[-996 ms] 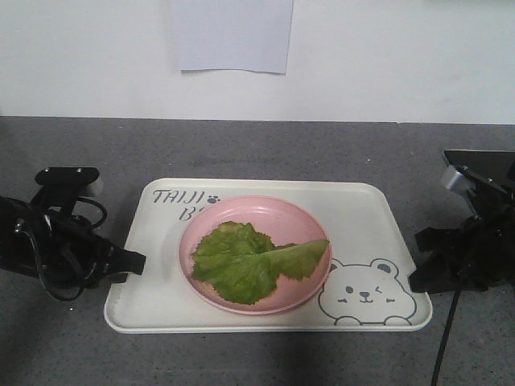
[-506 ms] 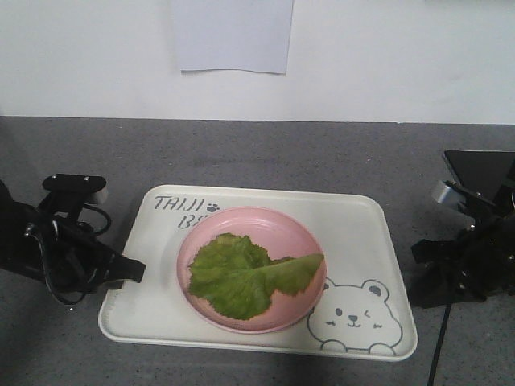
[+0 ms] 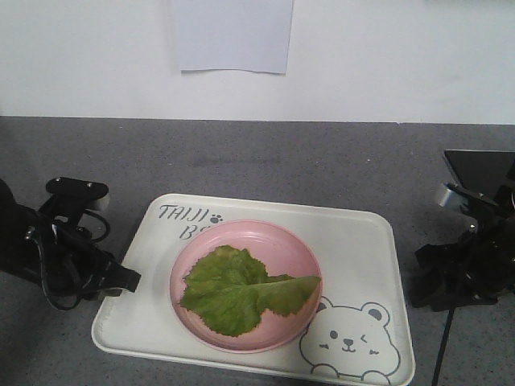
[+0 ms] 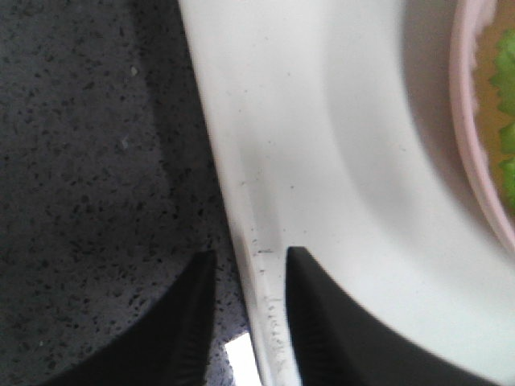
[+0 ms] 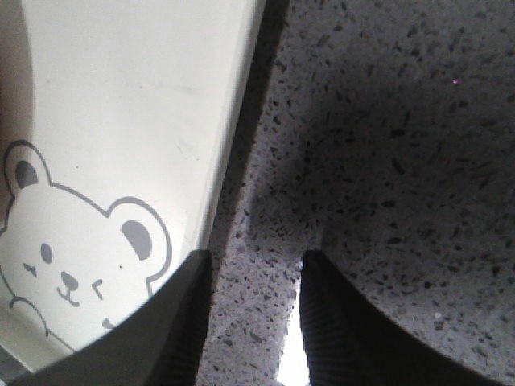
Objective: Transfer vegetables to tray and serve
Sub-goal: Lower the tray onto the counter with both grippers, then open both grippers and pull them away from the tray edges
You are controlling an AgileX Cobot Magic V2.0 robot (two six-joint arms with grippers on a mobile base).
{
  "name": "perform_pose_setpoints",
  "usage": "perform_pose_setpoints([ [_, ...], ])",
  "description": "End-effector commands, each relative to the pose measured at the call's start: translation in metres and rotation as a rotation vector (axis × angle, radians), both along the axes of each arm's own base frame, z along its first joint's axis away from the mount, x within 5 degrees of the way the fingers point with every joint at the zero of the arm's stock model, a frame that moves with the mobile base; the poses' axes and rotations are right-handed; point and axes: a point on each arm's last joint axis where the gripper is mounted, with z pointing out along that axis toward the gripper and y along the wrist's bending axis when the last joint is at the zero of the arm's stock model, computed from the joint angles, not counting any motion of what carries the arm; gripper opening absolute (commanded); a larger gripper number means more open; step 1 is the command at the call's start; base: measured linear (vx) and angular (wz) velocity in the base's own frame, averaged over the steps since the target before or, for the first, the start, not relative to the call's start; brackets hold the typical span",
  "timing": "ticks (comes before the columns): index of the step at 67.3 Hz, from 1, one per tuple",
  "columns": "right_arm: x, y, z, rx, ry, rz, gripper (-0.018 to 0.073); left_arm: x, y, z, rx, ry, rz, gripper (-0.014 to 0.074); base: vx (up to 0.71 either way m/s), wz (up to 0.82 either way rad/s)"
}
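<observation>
The vegetables [image 3: 241, 293], ruffled green lettuce leaves, lie in a round pink plate [image 3: 278, 241] on the cream tray [image 3: 354, 257] with the bear drawing. My left gripper [image 3: 129, 280] is at the tray's left rim. In the left wrist view the gripper [image 4: 249, 253] straddles that rim of the tray [image 4: 322, 161], shut on it, with the plate's edge [image 4: 467, 121] at the right. My right gripper [image 3: 420, 277] sits just off the tray's right edge. In the right wrist view it [image 5: 253, 257] stands open with only countertop between its fingers and the tray [image 5: 121, 121] to its left.
The tray rests on a grey speckled countertop [image 3: 322, 157] that runs back to a white wall. A sheet of paper [image 3: 232, 36] hangs on that wall. A dark box-like object [image 3: 479, 165] stands behind the right arm.
The tray with plate and lettuce has slid toward the front edge of the view, and the left gripper has moved with it. The tray's right edge has drawn away from the right gripper.
</observation>
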Motion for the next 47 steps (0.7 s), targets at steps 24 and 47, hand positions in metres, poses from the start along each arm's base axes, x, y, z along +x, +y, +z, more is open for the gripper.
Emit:
perform_pose_setpoints([
  [24, -0.017, 0.004, 0.058, -0.018, -0.237, 0.019, 0.0276, -0.017, 0.007, 0.043, 0.022, -0.131, -0.052, 0.0426, 0.0, 0.0],
  [47, -0.056, 0.015, 0.109, -0.08, -0.449, 0.057, 0.0276, -0.06, 0.026, 0.099, 0.057, -0.345, -0.037, 0.0426, 0.0, 0.0],
])
